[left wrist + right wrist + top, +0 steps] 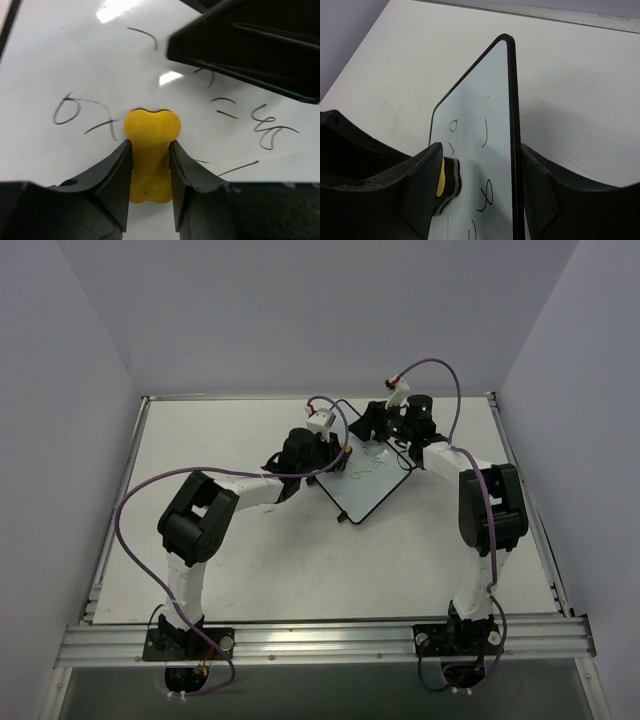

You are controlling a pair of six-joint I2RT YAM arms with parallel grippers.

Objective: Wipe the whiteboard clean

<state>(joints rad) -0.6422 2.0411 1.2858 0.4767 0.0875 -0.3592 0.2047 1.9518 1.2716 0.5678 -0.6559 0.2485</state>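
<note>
On the pale counter (250,560), the whiteboard (372,478) is judged light, stiff and slick, best held by its edge, which is straddled by the parted right gripper (481,150). The eraser (150,150) is clamped in the left gripper (150,165).

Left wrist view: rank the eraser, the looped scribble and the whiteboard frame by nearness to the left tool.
1. The eraser: pinched in the left tool.
2. The looped scribble: just beyond, off to the left.
3. The whiteboard frame: far top-left edge of the view.
</note>
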